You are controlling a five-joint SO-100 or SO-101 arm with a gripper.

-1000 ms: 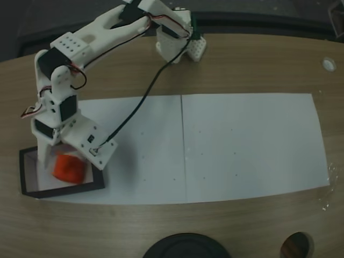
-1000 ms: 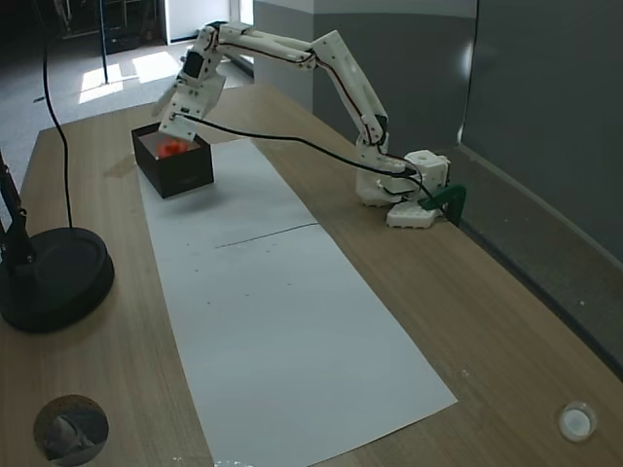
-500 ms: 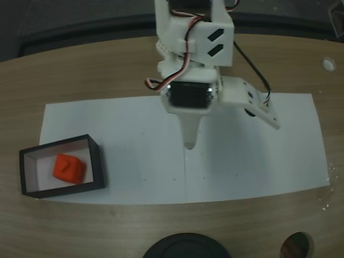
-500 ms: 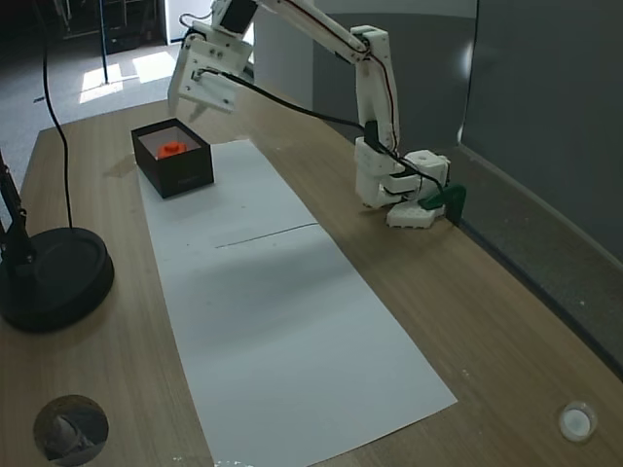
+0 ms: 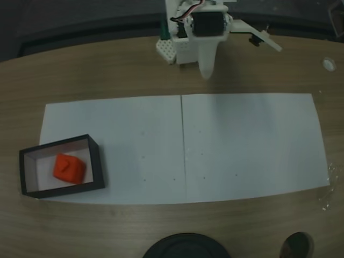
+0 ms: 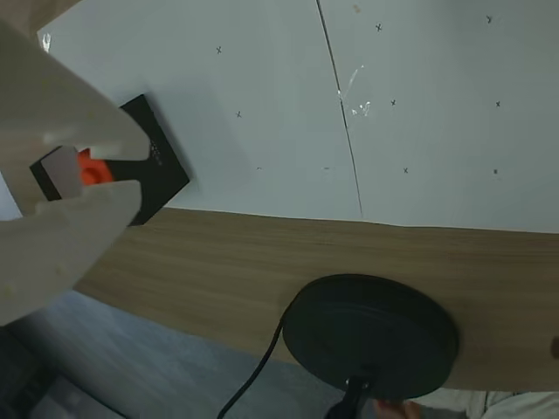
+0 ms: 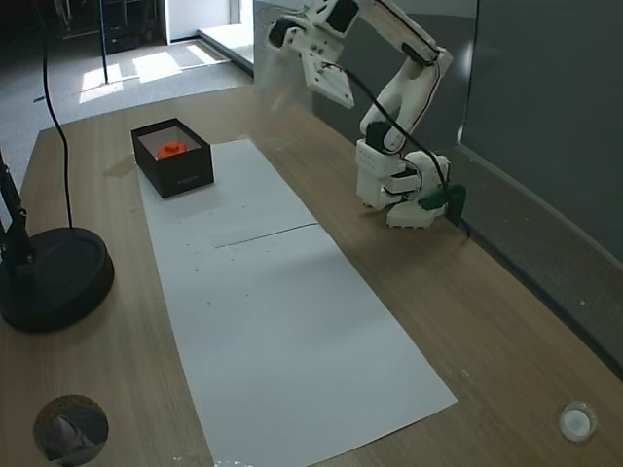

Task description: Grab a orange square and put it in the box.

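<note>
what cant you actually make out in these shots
- Orange square: mostly hidden by the pincer's pale fingers in the wrist view.
- Box: near half covered likewise.
- Pincer: motion-blurred in a fixed view, so open or shut is unclear.
- Black round base: cut off by the bottom edge.

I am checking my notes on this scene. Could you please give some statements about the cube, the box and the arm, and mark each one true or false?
1. The orange square lies inside the box. True.
2. The gripper holds the orange square. False: it is raised near the arm's base, far from the box, holding nothing.
3. The box stands on the white paper. True.
4. The box has a lid on. False: it is open-topped.
</note>
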